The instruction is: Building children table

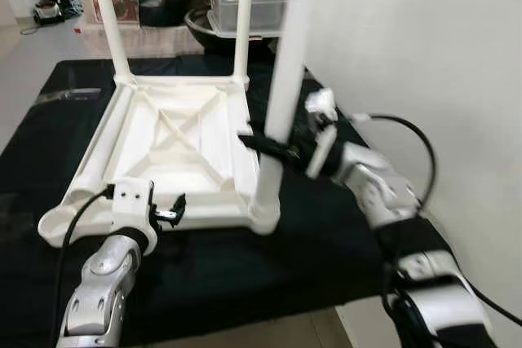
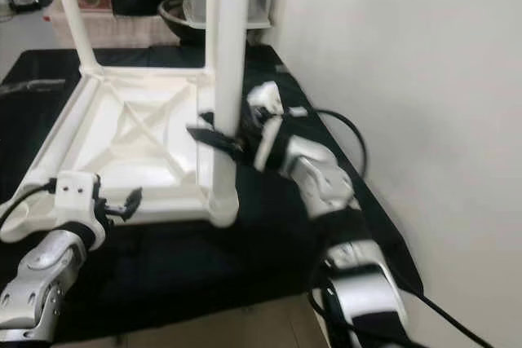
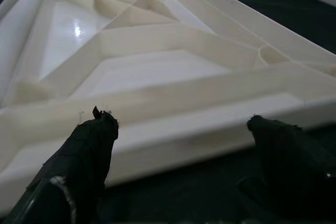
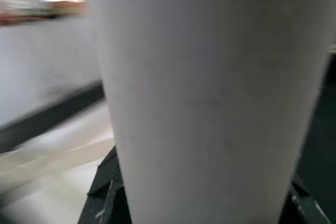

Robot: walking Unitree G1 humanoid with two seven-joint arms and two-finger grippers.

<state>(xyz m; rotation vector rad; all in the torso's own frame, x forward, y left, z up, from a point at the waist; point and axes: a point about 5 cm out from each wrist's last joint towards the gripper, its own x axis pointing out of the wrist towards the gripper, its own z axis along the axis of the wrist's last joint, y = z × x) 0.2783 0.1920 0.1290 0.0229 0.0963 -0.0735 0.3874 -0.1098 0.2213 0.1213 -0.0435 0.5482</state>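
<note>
The right gripper [image 1: 273,146] is clamping the near leg [image 1: 277,112] standing in the upturned table's [image 1: 175,148] corner socket. The left gripper [image 1: 171,211], jaws released, is hovering by its rim. Off-axis pushing risks jamming the leg.

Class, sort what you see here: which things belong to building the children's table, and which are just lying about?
Part of the job:
- upside-down white tabletop
- near table leg, gripped by the right gripper
- two far legs
- left gripper, open at the tabletop's near edge

Lying about:
- clear plastic container
- dark bowl
- black cloth
</note>
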